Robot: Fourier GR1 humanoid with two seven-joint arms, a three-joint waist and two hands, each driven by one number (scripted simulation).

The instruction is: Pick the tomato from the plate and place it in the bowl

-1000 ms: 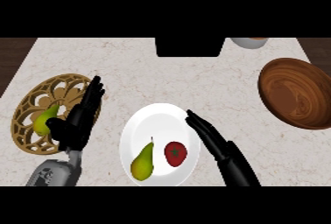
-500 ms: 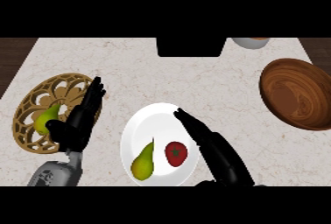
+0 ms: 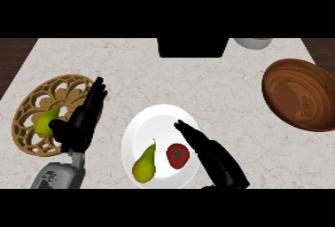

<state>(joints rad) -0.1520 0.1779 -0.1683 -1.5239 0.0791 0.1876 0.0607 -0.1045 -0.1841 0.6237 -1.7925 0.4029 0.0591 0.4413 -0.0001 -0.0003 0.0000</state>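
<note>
Red tomato (image 3: 178, 155) and yellow-green pear (image 3: 145, 164) sit on a white plate (image 3: 152, 124) at lower centre. Brown wood-grained bowl (image 3: 300, 99) at right; tan openwork basket (image 3: 40, 116) at left; speckled beige counter (image 3: 170, 77).

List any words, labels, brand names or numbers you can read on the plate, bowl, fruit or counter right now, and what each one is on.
There is no readable text in the head view.
The white plate, tomato, pear and wooden bowl are all unmarked.
The dark block at the far edge and the counter show no label either.
</note>
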